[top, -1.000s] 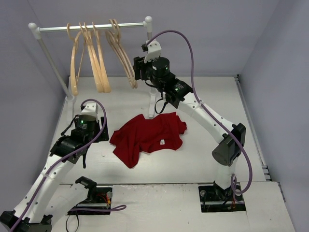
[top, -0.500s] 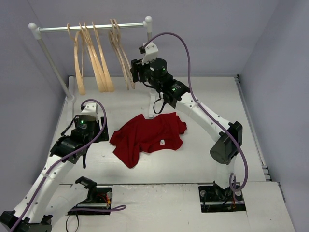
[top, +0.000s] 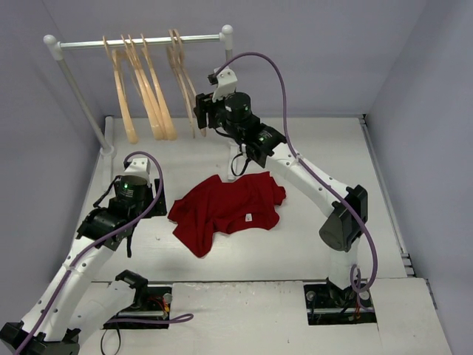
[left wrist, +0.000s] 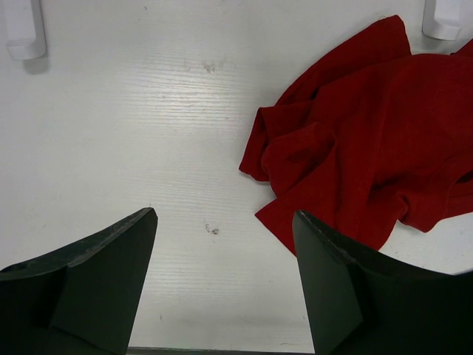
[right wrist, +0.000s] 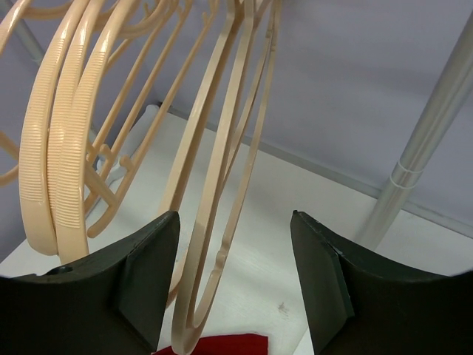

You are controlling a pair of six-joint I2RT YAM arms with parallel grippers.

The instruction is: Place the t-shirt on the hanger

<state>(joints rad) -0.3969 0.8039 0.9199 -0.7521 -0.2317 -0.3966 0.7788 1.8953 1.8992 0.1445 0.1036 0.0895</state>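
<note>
The t-shirt (top: 229,208) lay crumpled mid-table (top: 332,148), its long axis roughly left to right; collar and sleeves could not be told apart in the folds. The left tool (left wrist: 224,218) hovered released over bare table beside it, and the shirt ran off that wrist view's right edge. The hanger (right wrist: 201,214) hung steeply from the rail (top: 140,42), long axis near vertical, between the right tool's (right wrist: 233,244) spread, untouching fingers. Its hook was cut off at the top of that view.

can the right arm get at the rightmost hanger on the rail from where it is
Likely yes: the right gripper sits just before the hanger, which shows between its open jaws, nothing blocking.
</note>
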